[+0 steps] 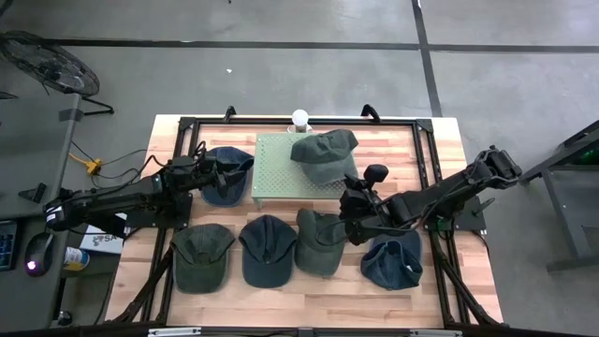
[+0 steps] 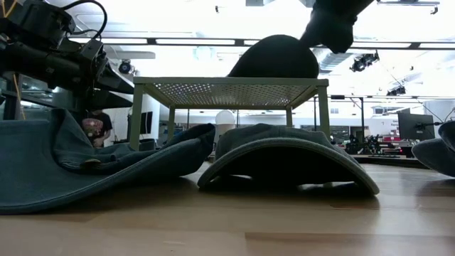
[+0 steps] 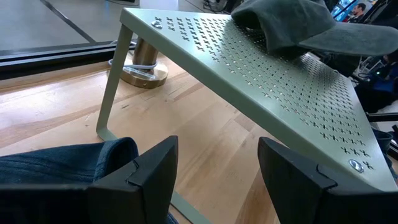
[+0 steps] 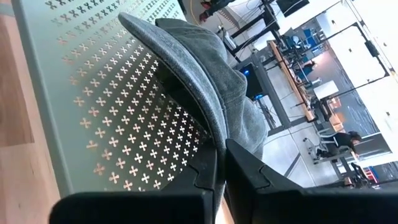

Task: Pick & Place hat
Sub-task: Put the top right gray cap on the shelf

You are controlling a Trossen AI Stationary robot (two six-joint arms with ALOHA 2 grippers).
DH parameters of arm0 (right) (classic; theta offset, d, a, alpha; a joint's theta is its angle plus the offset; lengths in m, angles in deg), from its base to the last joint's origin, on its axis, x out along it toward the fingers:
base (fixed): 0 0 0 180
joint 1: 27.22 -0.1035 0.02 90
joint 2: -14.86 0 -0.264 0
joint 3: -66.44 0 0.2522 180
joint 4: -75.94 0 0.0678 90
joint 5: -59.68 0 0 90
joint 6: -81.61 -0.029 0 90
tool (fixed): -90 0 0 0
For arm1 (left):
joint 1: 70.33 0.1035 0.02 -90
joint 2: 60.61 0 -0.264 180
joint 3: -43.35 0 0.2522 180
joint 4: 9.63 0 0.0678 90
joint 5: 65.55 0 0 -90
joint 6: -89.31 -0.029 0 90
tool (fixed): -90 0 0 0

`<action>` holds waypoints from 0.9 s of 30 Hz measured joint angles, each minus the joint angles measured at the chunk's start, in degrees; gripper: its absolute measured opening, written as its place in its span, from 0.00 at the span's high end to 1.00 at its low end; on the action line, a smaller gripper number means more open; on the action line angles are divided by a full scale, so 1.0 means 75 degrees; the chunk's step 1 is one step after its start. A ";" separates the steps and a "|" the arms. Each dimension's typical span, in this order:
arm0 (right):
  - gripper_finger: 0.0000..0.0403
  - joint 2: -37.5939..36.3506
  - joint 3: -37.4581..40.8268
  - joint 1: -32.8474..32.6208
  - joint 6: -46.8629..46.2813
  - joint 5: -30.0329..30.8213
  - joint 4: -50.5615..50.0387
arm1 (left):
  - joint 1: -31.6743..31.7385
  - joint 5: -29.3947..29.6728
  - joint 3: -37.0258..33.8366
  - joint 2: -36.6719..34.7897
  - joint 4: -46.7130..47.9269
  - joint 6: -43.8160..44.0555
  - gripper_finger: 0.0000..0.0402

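- In the high view a pale green perforated stand (image 1: pixel 281 173) sits at the upper middle of the wooden table (image 1: pixel 281 295), with a white cylinder (image 1: pixel 300 119) just behind its far edge.
- A green cap (image 1: pixel 325 154) lies on the stand's right part, its brim reaching toward the stand's lower right corner.
- Across the lower part of the frame lie four more caps in a row: a green one (image 1: pixel 201 255), a dark blue one (image 1: pixel 267 249), another green one (image 1: pixel 318 241) and a blue one (image 1: pixel 393 262) at the lower right.
- A blue cap (image 1: pixel 225 173) lies left of the stand, right by the left gripper.
- The right arm reaches in from the right edge, stretched low toward the stand; the right gripper (image 4: pixel 221 165) has its fingers pressed together on the brim of the green cap on the stand.
- The left arm comes in from the left edge, lying almost level; the left gripper (image 3: pixel 217 168) has its fingers spread, empty, facing the stand's near leg, with blue cloth beside one finger.
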 joint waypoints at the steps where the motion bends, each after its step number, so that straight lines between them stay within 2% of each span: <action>1: 0.98 0.0000 0.0000 0.0021 0.0057 -0.0051 0.0001 | -0.0002 0.0001 0.0000 -0.0001 0.0000 0.0000 0.46; 17: 0.96 0.0000 0.0000 0.0272 0.0797 -0.1297 0.0533 | 0.0001 -0.0002 0.0000 0.0000 0.0000 0.0000 0.46; 23: 0.86 0.0000 0.0000 0.0272 0.0761 -0.1495 0.0615 | 0.0001 0.0001 0.0000 -0.0001 0.0000 0.0000 0.46; 27: 0.76 0.0003 0.0006 0.0272 0.0919 -0.1944 0.0720 | 0.0000 0.0000 0.0000 0.0000 0.0000 0.0000 0.46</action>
